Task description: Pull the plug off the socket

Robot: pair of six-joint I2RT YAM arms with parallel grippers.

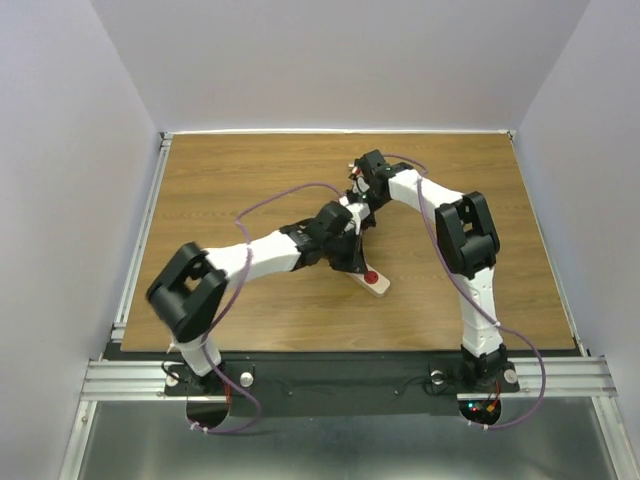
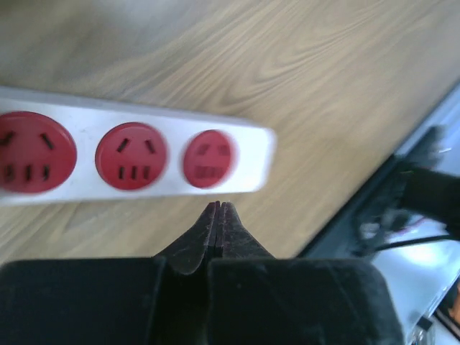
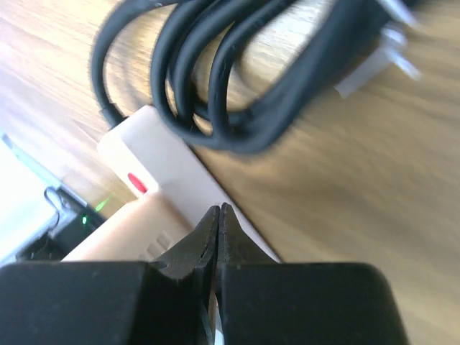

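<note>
The socket is a beige power strip (image 2: 248, 162) with round red outlets (image 2: 131, 156). The three outlets in the left wrist view are empty. My left gripper (image 2: 218, 205) is shut and empty, its tips just beside the strip's long edge near the end outlet. In the top view only the strip's near end (image 1: 378, 284) shows. My right gripper (image 3: 218, 208) is shut over the strip's other end (image 3: 169, 169), near a red switch (image 3: 136, 183). A beige ribbed block (image 3: 133, 230), perhaps the plug, sits left of its tips. The black cord (image 3: 215, 86) lies coiled beyond.
A pale cable tie around the coiled cord shows at the upper right of the right wrist view. Both arms (image 1: 270, 255) (image 1: 440, 205) meet over the middle of the wooden table (image 1: 250, 170). The table's front rail (image 2: 402, 208) lies in front of the strip.
</note>
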